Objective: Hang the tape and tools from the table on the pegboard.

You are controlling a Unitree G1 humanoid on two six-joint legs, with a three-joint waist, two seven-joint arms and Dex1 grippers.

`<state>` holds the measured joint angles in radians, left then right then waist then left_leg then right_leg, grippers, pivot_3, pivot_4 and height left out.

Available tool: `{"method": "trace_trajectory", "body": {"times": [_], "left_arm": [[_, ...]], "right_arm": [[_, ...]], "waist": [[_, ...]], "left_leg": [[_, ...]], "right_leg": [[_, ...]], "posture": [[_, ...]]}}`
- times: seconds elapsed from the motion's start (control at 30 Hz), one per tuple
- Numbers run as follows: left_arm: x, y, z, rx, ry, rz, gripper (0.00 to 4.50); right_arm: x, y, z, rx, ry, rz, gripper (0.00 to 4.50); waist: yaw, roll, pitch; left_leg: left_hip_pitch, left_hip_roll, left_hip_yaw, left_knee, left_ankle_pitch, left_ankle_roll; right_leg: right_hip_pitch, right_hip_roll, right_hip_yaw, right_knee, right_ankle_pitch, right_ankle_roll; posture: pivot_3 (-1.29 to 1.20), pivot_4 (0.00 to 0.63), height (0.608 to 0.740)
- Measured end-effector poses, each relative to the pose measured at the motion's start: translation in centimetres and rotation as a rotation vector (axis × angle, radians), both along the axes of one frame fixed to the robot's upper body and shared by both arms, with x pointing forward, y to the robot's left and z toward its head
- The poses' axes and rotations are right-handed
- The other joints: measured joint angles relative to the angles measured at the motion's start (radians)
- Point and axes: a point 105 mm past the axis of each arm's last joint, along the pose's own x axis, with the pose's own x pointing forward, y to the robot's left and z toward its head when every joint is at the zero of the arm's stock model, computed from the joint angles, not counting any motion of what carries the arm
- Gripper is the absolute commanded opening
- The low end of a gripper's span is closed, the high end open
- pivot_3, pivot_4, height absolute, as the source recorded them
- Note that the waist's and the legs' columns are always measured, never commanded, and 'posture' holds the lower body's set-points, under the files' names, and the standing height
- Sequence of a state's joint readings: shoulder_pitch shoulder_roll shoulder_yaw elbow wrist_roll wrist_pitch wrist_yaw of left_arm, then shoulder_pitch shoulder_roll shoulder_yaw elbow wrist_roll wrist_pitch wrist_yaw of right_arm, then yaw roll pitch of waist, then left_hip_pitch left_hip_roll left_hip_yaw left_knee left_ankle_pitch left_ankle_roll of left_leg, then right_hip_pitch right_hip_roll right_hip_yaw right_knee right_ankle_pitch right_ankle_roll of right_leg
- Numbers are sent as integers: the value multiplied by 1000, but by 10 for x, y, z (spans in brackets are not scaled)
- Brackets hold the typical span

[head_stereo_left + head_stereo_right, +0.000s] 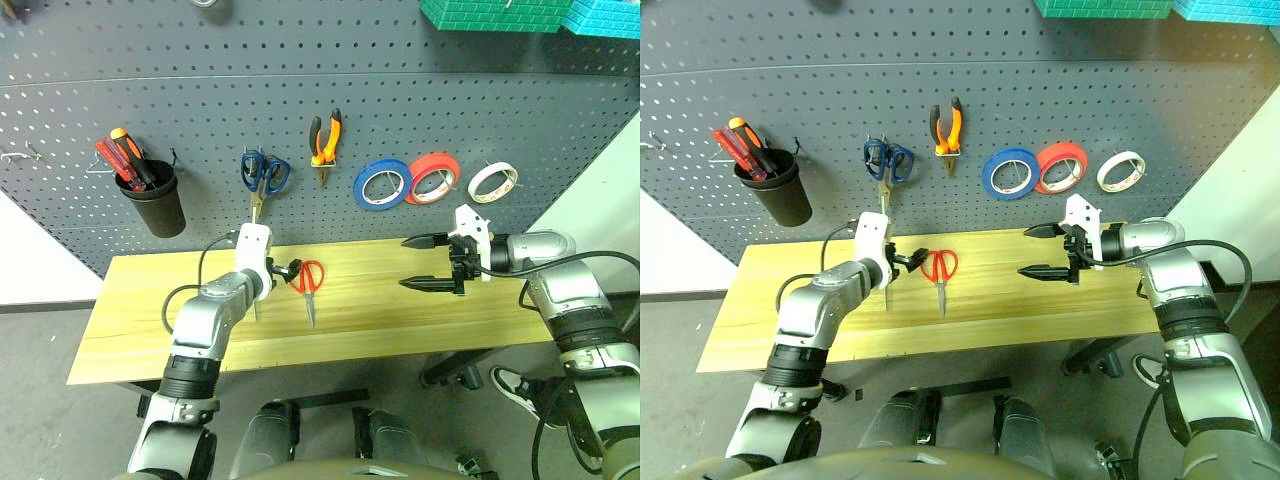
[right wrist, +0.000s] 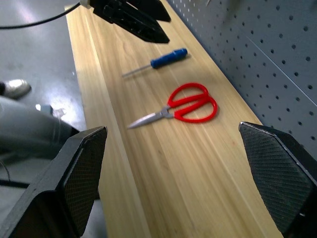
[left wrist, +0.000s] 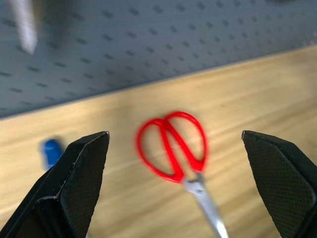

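No readable writing or brand. Red scissors [image 1: 309, 284] flat on worktop [image 1: 400, 310], handles twd pegboard [image 1: 300, 90], blades twd front edge, long axis front-back. Blue screwdriver [image 2: 159, 61] lies just beside them. Left gripper [image 1: 281, 270] just above handles, fingers spread, empty. Right gripper [image 1: 420, 262] fingers spread, empty, near worktop's right end. Pliers [image 1: 325, 145] & cream tape [image 1: 493, 182] hang on pegboard.

No lettering, label, brand mark or number can be read anywhere here: nothing on the pegboard [image 1: 330, 70], nothing on the tape [image 1: 493, 182], nothing on the red-handled scissors [image 2: 185, 105] or the blue-handled screwdriver [image 2: 159, 61], and nothing on the surface [image 1: 400, 310].
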<state>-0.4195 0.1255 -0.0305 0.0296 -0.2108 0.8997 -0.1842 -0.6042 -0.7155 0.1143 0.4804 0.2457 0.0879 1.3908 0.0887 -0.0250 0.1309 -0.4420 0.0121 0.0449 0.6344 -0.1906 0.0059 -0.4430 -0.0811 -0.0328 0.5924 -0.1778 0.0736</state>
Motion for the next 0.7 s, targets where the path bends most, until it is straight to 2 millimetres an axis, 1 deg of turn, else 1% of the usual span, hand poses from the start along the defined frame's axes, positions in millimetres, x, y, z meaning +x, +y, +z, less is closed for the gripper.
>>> {"method": "trace_trajectory", "body": {"times": [0.07, 0.17, 0.27, 0.4, 0.53, 0.6, 0.7], "left_arm": [[-2, -5, -16, 36, 81, 15, 4500], [-3, -6, -29, 80, 146, 46, 4500], [0, -18, -33, 98, 193, 69, 4500], [1, -33, -47, 108, 271, 86, 4500], [-1, -38, -61, 131, 332, 111, 4500], [0, -37, -65, 143, 348, 132, 4500], [3, -41, -64, 161, 347, 147, 4500]], "right_arm": [[1, -1, -1, -9, 0, 0, 4472], [1, -2, -1, -16, 3, 3, 4472], [2, -3, 2, -23, 0, 13, 4472], [5, -6, 6, -45, -16, 13, 4472], [4, -7, 4, -53, -4, 15, 4472], [4, -7, 4, -54, -1, 17, 4472], [4, -7, 5, -55, 1, 16, 4472]], "waist": [[0, 0, 0], [-2, 0, 0], [1, 0, 1], [-1, 0, 3], [-15, 1, 14], [-27, 1, 22], [-33, 1, 38]], "left_leg": [[0, 0, 0, 0, 0, 0], [0, 0, 0, 0, 0, 0], [-1, 0, -1, 2, 0, 0], [-1, 1, -1, 3, -1, 2], [-1, 1, -1, 3, -1, 2], [-1, 1, -1, 3, -1, 2], [-1, 2, -1, 4, -2, 2]], "right_leg": [[0, 0, 0, 0, 0, 0], [0, 0, 0, 0, 0, 0], [0, -1, 0, 0, 0, 0], [1, -1, 0, 0, 0, 0], [0, -1, 0, 1, 0, 0], [0, -1, 0, 1, 0, 0], [0, -1, 0, 2, 0, 0]], "posture": [[70, 123, 740], [62, 126, 740], [49, 134, 740], [36, 153, 740], [18, 178, 740], [11, 194, 740], [0, 222, 740]]}}
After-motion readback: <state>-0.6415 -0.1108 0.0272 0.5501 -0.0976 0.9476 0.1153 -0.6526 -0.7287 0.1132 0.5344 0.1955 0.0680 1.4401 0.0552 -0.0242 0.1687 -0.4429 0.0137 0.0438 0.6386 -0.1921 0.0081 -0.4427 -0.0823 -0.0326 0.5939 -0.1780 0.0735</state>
